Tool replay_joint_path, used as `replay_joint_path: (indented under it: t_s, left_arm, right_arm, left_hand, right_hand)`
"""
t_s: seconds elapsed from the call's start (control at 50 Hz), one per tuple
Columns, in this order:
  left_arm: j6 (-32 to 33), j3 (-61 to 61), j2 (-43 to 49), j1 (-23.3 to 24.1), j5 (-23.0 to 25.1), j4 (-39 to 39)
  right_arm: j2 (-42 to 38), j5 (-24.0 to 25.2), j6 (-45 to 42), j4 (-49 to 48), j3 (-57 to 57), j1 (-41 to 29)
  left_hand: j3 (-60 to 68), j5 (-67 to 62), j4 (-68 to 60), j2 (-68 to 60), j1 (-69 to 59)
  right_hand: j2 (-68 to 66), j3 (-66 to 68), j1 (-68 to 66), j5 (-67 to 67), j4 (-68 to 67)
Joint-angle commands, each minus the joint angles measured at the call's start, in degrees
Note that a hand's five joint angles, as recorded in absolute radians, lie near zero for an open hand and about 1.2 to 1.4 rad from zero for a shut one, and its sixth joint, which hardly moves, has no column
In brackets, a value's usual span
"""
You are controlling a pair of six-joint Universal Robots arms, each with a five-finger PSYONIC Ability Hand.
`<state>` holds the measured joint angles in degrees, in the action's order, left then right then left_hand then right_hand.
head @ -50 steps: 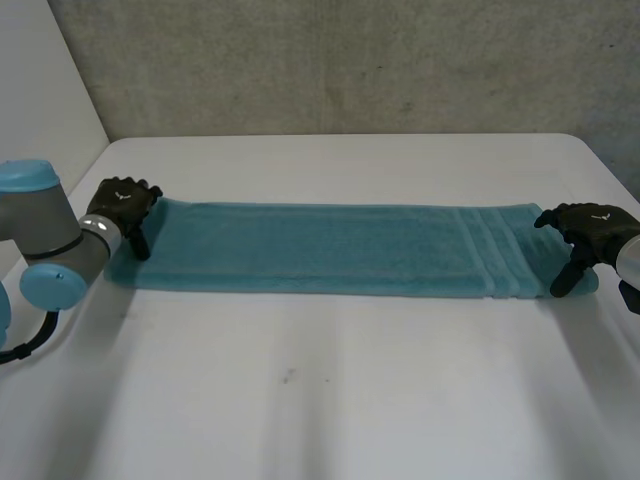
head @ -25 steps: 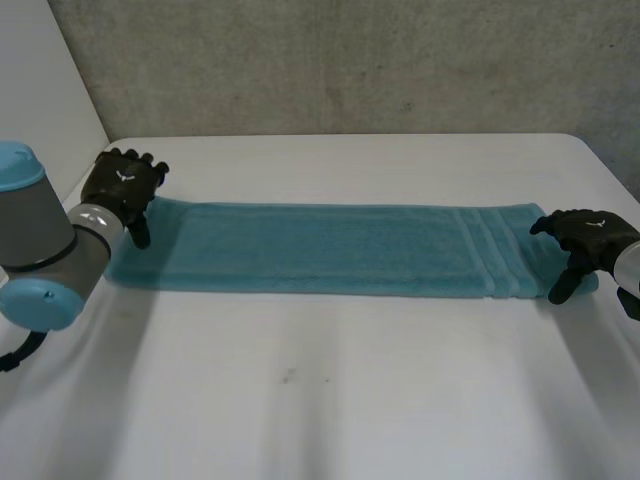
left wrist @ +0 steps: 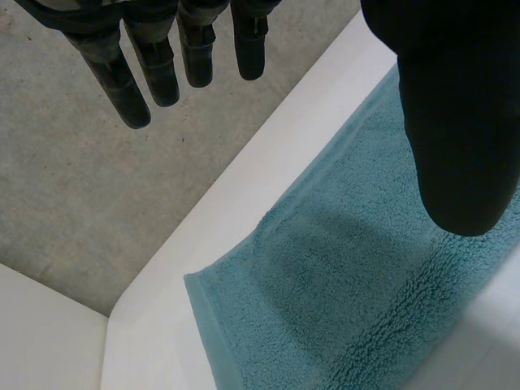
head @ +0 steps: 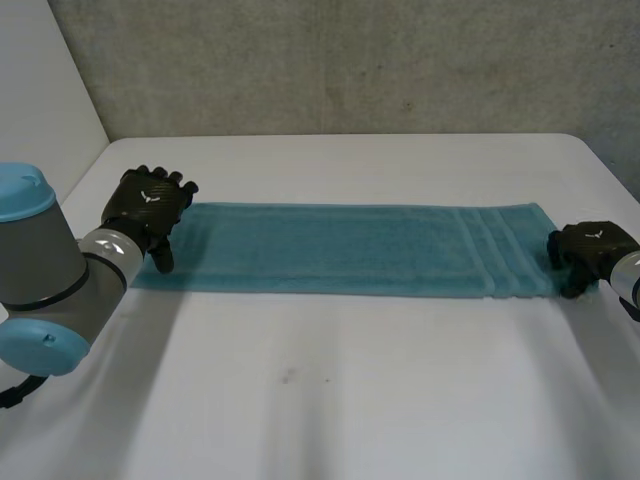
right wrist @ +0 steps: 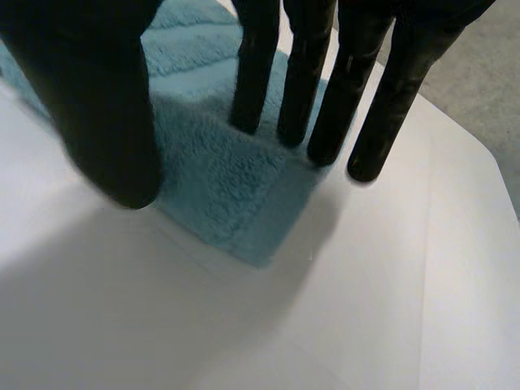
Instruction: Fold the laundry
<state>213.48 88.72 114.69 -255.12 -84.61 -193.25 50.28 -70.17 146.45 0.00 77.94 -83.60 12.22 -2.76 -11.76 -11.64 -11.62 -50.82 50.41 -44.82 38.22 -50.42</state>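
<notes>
One teal terry towel [head: 340, 250], flat on table [head: 350, 400]: judged soft, light, limp; pinch at end corners. Left hand [head: 150, 205] released above left end; right hand [head: 590, 252] closing, fingers [right wrist: 305, 73] touching right near corner.

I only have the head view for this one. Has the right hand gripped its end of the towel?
Observer: No. Its wrist view shows the right hand with straight fingers, tips standing on the towel near its corner, nothing pinched.
Reviewer: And its thumb?
Observer: The thumb is at the towel's long edge, apart from the fingers; whether it touches, I cannot tell.
Reviewer: The left hand?
Observer: The left hand is open: straight fingers holding nothing, the towel's end flat beneath the thumb.
</notes>
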Motion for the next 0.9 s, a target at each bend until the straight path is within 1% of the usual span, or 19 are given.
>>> replay_joint_path:
  t_s: [0.02,0.12,0.22,0.34,0.4,0.42,0.44,0.48,0.5,0.54,0.56,0.58,0.6,0.64,0.66,0.7,0.76,0.8,0.9]
  left_arm:
    - [0.01,-0.21,0.0,-0.21,-0.03,-0.2]
    - [0.01,-0.12,-0.61,-0.47,-0.03,-0.2]
    - [0.01,0.14,-2.54,-1.17,-0.2,0.24]
    - [0.01,1.11,-4.65,-2.49,-0.2,0.42]
    - [0.01,1.72,-5.97,-3.37,-0.2,0.42]
    - [0.01,2.07,-6.41,-3.55,-0.12,0.42]
    - [0.01,2.07,-6.41,-3.55,-0.12,0.42]
    - [-0.08,2.42,-7.29,-3.63,-0.2,0.33]
    - [-0.08,2.42,-7.29,-3.63,-0.2,0.33]
    - [-0.6,2.77,-8.17,-3.63,-0.2,0.33]
    - [-0.61,2.78,-8.17,-3.63,-0.2,0.33]
    - [-1.13,3.04,-8.61,-3.55,-0.2,0.33]
    - [-1.13,3.04,-8.61,-3.55,-0.2,0.33]
    - [-2.36,3.39,-9.4,-3.55,-0.2,0.42]
    - [-2.37,3.39,-9.4,-3.55,-0.2,0.42]
    - [-3.33,3.91,-10.28,-3.55,-0.2,0.51]
    - [-3.51,4.53,-10.63,-3.63,-0.2,0.51]
    - [-3.59,5.23,-11.16,-3.72,-0.2,0.51]
    - [-3.68,6.2,-11.25,-4.42,-0.12,0.51]
  right_arm:
    - [-0.71,-2.17,-0.46,-0.35,-1.91,1.59]
    - [-0.8,-4.54,-1.08,-0.61,-4.02,5.02]
    - [-0.1,-7.34,-7.04,-0.17,-8.76,11.77]
    - [0.52,-8.49,-10.57,0.09,-12.46,12.49]
    - [3.24,-8.49,-8.64,0.09,-14.04,8.71]
    - [4.81,-8.32,-7.16,0.01,-14.74,5.67]
    - [4.82,-8.32,-7.14,0.0,-14.75,5.64]
    - [6.75,-8.06,-4.87,-0.08,-16.32,-1.62]
    - [6.76,-8.05,-4.86,-0.08,-16.33,-1.66]
    - [7.02,-7.7,-3.72,-0.43,-19.12,-10.84]
    - [7.02,-7.7,-3.72,-0.43,-19.14,-10.89]
    - [6.67,-7.7,-3.54,-0.7,-20.79,-15.85]
    - [6.67,-7.7,-3.54,-0.7,-20.81,-15.9]
    - [4.66,-7.44,-3.63,-1.75,-24.22,-25.08]
    - [4.65,-7.44,-3.63,-1.75,-24.24,-25.12]
    - [-0.16,-5.95,-3.89,-3.59,-27.3,-33.7]
    - [-2.65,-4.71,-3.72,-4.39,-28.63,-37.6]
    - [-7.28,-2.7,-4.15,-5.26,-29.77,-43.73]
    - [-13.09,-0.06,-4.24,-6.15,-30.21,-49.98]
  left_hand:
    - [-2.0,2.54,1.55,1.43,1.41]
    - [-2.0,2.54,1.55,1.43,1.41]
    - [-2.0,2.54,1.55,1.43,1.41]
    - [-2.17,2.71,1.72,1.59,1.58]
    - [-2.22,2.76,1.76,1.64,1.62]
    - [-2.22,2.76,1.76,1.64,1.62]
    - [-2.22,2.76,1.76,1.64,1.62]
    - [-2.22,2.76,1.76,1.64,1.62]
    - [-2.22,2.76,1.76,1.64,1.62]
    - [-2.22,2.76,1.76,1.64,1.62]
    - [-2.22,2.76,1.76,1.64,1.62]
    - [-2.22,2.76,1.76,1.64,1.62]
    - [-2.22,2.76,1.76,1.64,1.62]
    - [-2.17,2.71,1.72,1.6,1.58]
    - [-2.17,2.71,1.72,1.59,1.58]
    - [-2.17,2.71,1.72,1.59,1.58]
    - [-2.17,2.71,1.72,1.59,1.58]
    - [-2.22,2.76,1.76,1.64,1.62]
    - [-2.17,2.71,1.72,1.59,1.58]
  right_hand:
    - [-29.18,29.59,-35.18,31.78,-29.58]
    - [-29.18,29.59,-35.18,31.78,-29.58]
    - [-29.18,29.59,-35.18,31.78,-29.58]
    - [-29.18,29.59,-35.18,31.78,-29.58]
    - [-29.18,29.59,-35.18,31.78,-29.58]
    - [-29.18,29.59,-35.18,31.78,-29.58]
    - [-29.18,29.59,-35.18,31.78,-29.58]
    - [-29.18,29.59,-35.18,31.78,-29.58]
    - [-29.18,29.59,-35.18,31.78,-29.58]
    - [-29.18,29.59,-35.18,31.78,-29.58]
    - [-29.18,29.59,-35.18,31.78,-29.58]
    - [-29.18,29.59,-35.18,31.78,-29.58]
    - [-29.18,29.59,-35.18,31.78,-29.58]
    - [-29.18,29.59,-35.18,31.78,-29.58]
    - [-29.18,29.59,-35.18,31.78,-29.58]
    - [-29.18,29.59,-35.18,31.78,-29.58]
    - [-29.18,29.59,-35.18,31.78,-29.58]
    - [-29.18,29.59,-35.18,31.78,-29.58]
    - [-29.18,29.59,-35.18,31.78,-29.58]
